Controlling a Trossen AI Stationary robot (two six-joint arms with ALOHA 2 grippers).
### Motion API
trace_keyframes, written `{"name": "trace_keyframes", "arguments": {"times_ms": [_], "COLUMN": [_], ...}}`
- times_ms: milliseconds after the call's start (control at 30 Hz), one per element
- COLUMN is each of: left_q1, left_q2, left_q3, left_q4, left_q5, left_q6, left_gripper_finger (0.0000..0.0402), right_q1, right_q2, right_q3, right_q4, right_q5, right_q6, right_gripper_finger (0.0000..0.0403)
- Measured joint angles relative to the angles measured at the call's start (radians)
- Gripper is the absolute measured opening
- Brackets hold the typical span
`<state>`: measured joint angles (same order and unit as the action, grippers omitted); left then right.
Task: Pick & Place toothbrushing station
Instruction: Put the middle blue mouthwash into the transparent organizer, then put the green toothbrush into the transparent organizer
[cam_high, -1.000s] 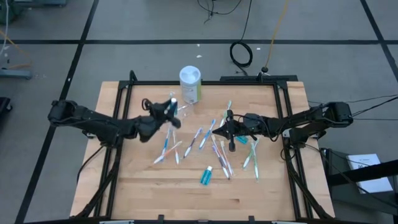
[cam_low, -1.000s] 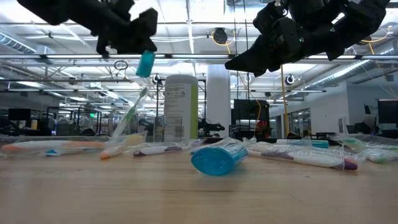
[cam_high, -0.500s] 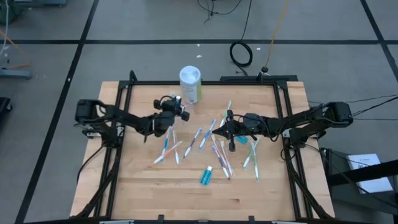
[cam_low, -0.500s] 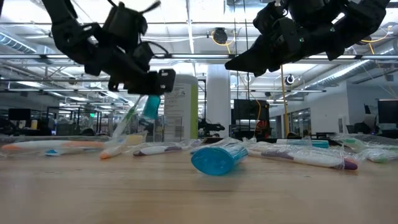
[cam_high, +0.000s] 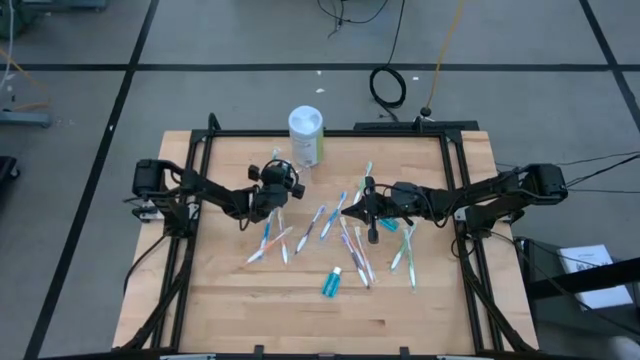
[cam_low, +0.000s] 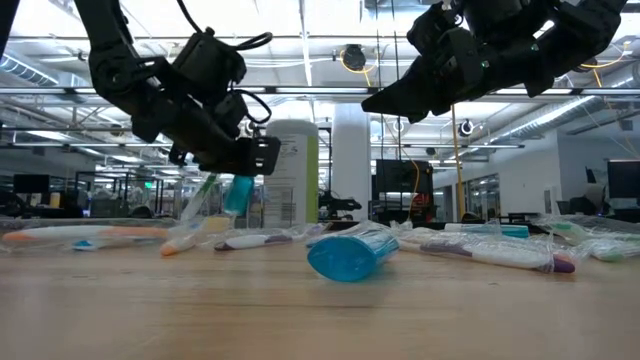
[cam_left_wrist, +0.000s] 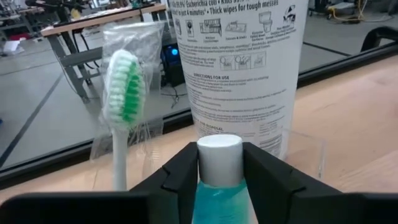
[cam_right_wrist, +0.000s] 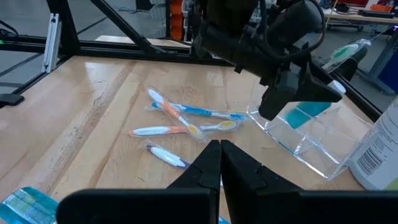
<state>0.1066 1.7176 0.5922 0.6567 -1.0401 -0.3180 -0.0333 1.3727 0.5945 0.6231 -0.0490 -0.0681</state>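
The left end effector (cam_low: 236, 160) held a teal mouthwash bottle (cam_left_wrist: 219, 180) between narrow jaws over the clear cup (cam_right_wrist: 305, 140), where careless release risked tipping the standing toothbrush (cam_left_wrist: 122, 99).

A small teal mouthwash bottle (cam_left_wrist: 219, 180) with a white cap stands upright over the clear plastic cup (cam_right_wrist: 305, 140) near the desk's far edge. A toothbrush (cam_left_wrist: 122, 112) with green and white bristles leans in that cup. More pastel toothbrushes (cam_high: 340, 232) lie scattered mid-desk. A second teal bottle (cam_high: 331, 283) lies flat toward the near edge.
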Motion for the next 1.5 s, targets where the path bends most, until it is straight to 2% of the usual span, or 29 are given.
{"name": "trace_keyframes", "arguments": {"times_ms": [233,433,600,867,1033,1100,1233,1367,1500], "left_q1": [0.0,0.001,-0.007,-0.089,-0.16,-0.18,-0.213,-0.232,-0.229], "left_q2": [0.0,0.0,-0.015,-0.19,-0.319,-0.36,-0.413,-0.422,-0.422], "left_q3": [0.0,0.0,0.0,0.008,0.008,0.009,0.009,0.009,0.009], "left_q4": [-0.003,0.0,0.044,0.049,0.011,-0.009,-0.16,-0.28,-0.324], "left_q5": [0.0,0.0,0.001,0.007,0.149,0.172,0.229,0.254,0.304], "left_q6": [0.0,0.004,0.113,0.257,0.392,0.381,0.319,0.178,0.131], "left_gripper_finger": [0.0172,0.0176,0.0177,0.0177,0.0177,0.0177,0.0177,0.0177,0.0177], "right_q1": [0.0,0.0,0.0,0.0,0.0,0.0,0.0,0.0,0.0], "right_q2": [0.0,0.0,0.0,0.0,0.0,0.0,0.0,0.0,0.0], "right_q3": [0.0,0.0,0.0,0.0,0.0,0.0,0.0,0.0,0.0], "right_q4": [0.0,-0.001,-0.007,-0.026,-0.045,-0.045,-0.048,-0.081,-0.152], "right_q5": [0.0,0.0,0.0,-0.001,-0.002,0.0,0.008,0.091,0.23], "right_q6": [0.0,0.0,0.0,0.003,0.003,0.007,0.044,0.06,0.077], "right_gripper_finger": [0.0004,0.0004,0.0004,0.0004,0.0011,0.0021,0.0052,0.0085,0.0108]}}
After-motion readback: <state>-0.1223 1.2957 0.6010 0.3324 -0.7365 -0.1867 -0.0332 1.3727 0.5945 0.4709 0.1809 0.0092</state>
